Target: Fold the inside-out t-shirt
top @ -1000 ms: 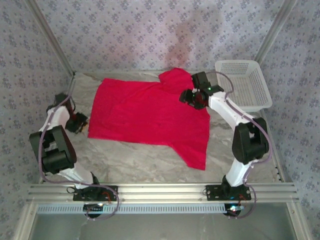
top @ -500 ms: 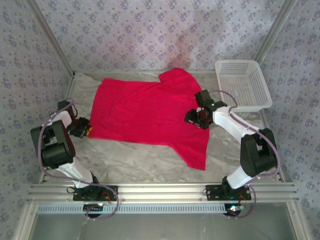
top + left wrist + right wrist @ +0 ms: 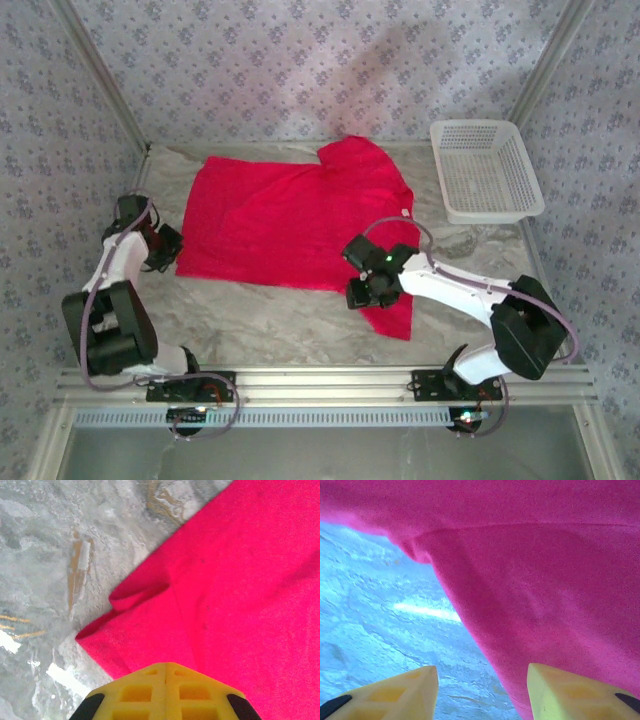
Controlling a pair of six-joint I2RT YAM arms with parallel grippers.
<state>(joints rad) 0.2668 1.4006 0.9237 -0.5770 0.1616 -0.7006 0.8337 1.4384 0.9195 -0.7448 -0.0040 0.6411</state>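
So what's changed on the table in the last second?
The right gripper swept from the t-shirt's far sleeve toward the near edge and now hangs open over the near sleeve. The left gripper, at the shirt's hem, closed. The t-shirt and the white basket stayed put.

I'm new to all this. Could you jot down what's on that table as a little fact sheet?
Garment: red t-shirt spread flat on the table
Left fingers: shut, just above the shirt's left edge
Right fingers: open, straddling its near-right edge
Basket: white, empty, at the far right
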